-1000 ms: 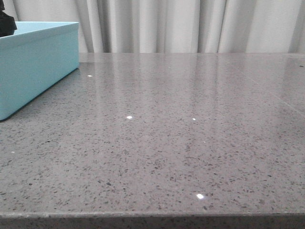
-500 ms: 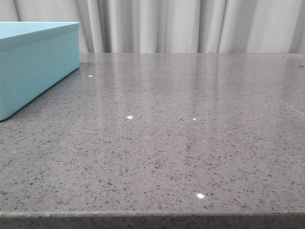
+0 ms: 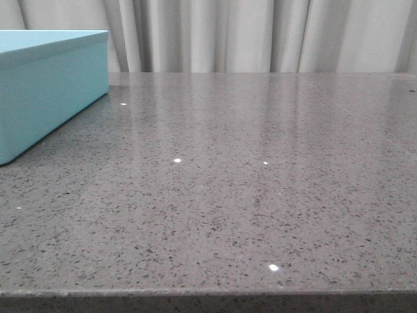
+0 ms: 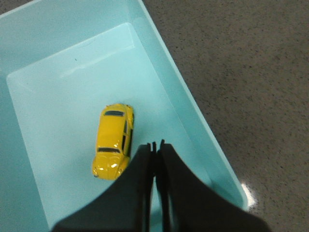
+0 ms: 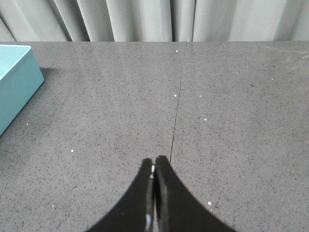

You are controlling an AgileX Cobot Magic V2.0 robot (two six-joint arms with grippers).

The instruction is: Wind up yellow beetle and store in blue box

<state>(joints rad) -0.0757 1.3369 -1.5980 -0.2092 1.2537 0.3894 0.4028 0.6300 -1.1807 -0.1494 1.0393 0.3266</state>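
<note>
The yellow beetle [image 4: 114, 140] lies on the floor of the blue box [image 4: 53, 92], standing on its wheels. My left gripper [image 4: 156, 144] hangs above the box, just beside the car, shut and empty. The blue box also shows at the far left in the front view [image 3: 45, 88] and at the left edge of the right wrist view [image 5: 14, 82]. My right gripper [image 5: 154, 160] is shut and empty above the bare grey table, well away from the box. Neither gripper shows in the front view.
The speckled grey stone table [image 3: 247, 182] stretches out to the right of the box, with a thin seam [image 5: 176, 111] running across it. Pale curtains [image 3: 260, 32] hang behind the table's far edge.
A dark part of the left arm that showed above the box's top left corner earlier has gone out of the front view. The box has not moved.
</note>
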